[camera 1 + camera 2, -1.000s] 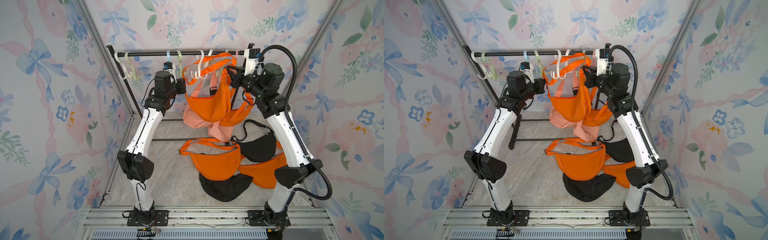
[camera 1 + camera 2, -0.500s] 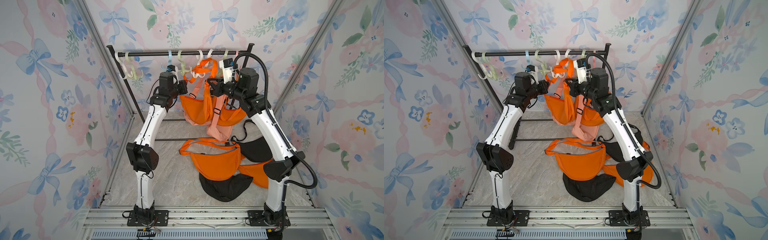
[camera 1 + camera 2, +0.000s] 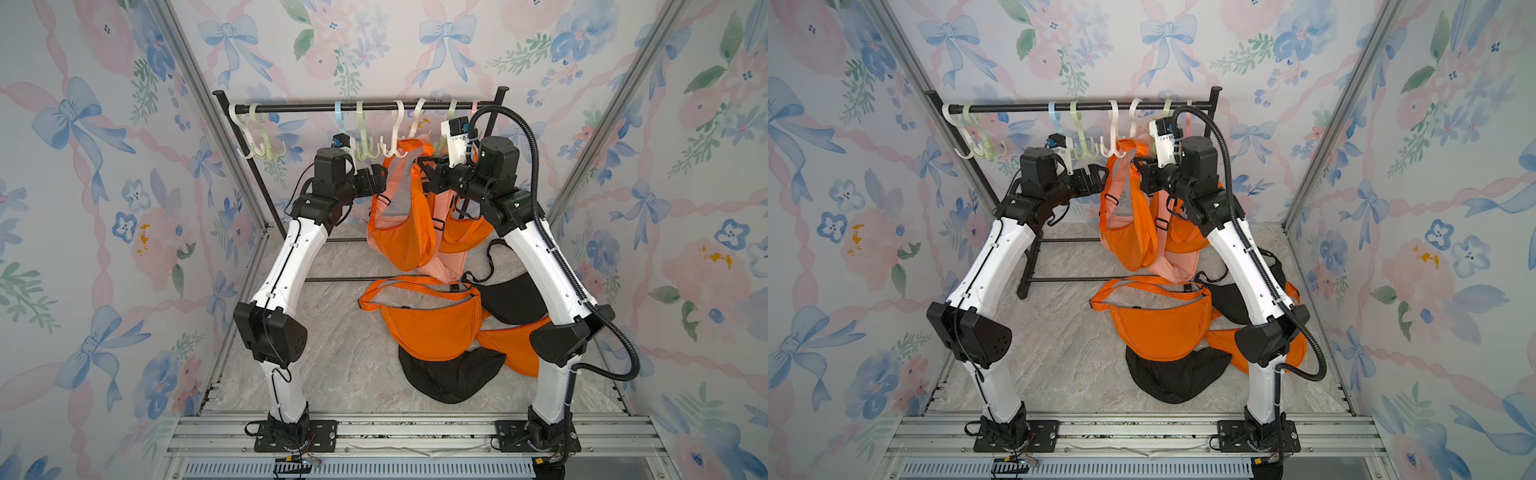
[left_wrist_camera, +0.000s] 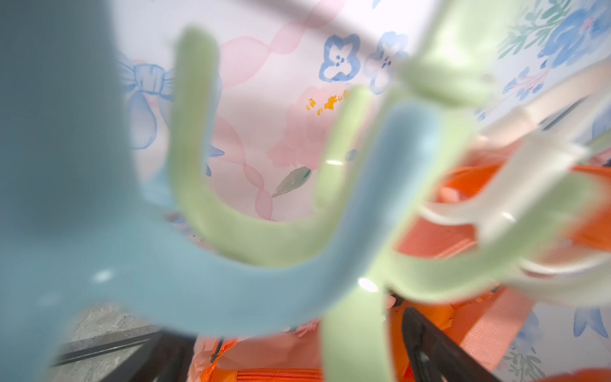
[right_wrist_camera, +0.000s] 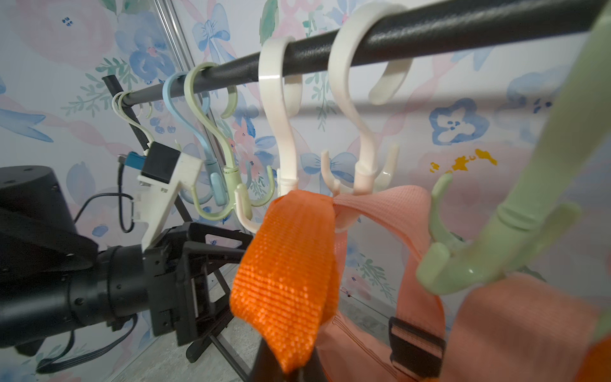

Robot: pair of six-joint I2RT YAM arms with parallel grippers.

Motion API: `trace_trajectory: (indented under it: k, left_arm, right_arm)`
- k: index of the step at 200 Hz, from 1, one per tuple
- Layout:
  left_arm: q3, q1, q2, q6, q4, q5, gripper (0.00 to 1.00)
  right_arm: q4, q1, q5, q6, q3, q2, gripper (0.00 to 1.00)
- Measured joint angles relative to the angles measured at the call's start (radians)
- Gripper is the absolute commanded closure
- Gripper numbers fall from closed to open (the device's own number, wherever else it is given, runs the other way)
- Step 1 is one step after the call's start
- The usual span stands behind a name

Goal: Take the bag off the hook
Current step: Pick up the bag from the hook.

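The orange bag (image 3: 405,239) is hanging at the back of the cell, its orange strap (image 5: 284,264) draping over the lower prongs of a white hook (image 5: 281,125) that is riding on the black rail (image 3: 357,107). The right end effector (image 3: 423,166) is clenching that strap just below the hook. In the right wrist view the webbing is running down from the prongs into the closed jaws at the frame's edge. The left end effector (image 3: 1098,172) is hovering released just beside the strap on its other side, its jaws standing wide apart with nothing between them. In the left wrist view a blue hook (image 4: 99,258) and a green hook (image 4: 251,241) are filling most of the frame, too close to be sharp. A peach bag (image 3: 449,266) is hanging right behind the orange one, its strap looping over the neighbouring hook (image 5: 363,132). Lower down, another orange bag (image 3: 432,328), a black bag (image 3: 453,378), a second black bag (image 3: 515,299) and a further orange bag (image 3: 511,345) are lying overlapping on the marbled tabletop (image 3: 332,353), nearer the right arm.
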Motion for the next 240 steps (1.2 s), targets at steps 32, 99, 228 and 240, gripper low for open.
trace_trajectory:
  k: [32, 99, 228, 240]
  left_arm:
    - [-0.002, -0.052, -0.101, 0.011, 0.006, -0.007, 0.02]
    - [0.075, -0.095, -0.035, 0.035, 0.010, -0.061, 0.02]
    - [0.408, 0.050, 0.238, -0.106, 0.002, 0.019, 0.58]
    - [0.408, 0.063, 0.237, -0.111, 0.001, 0.024, 0.61]
  right_arm:
    - [0.001, 0.000, 0.033, 0.004, -0.008, -0.028, 1.00]
    - [0.024, -0.004, 0.037, 0.031, -0.042, -0.056, 1.00]
    - [0.145, -0.003, 0.026, 0.039, -0.352, -0.257, 1.00]
    - [0.160, 0.003, 0.022, 0.043, -0.359, -0.264, 1.00]
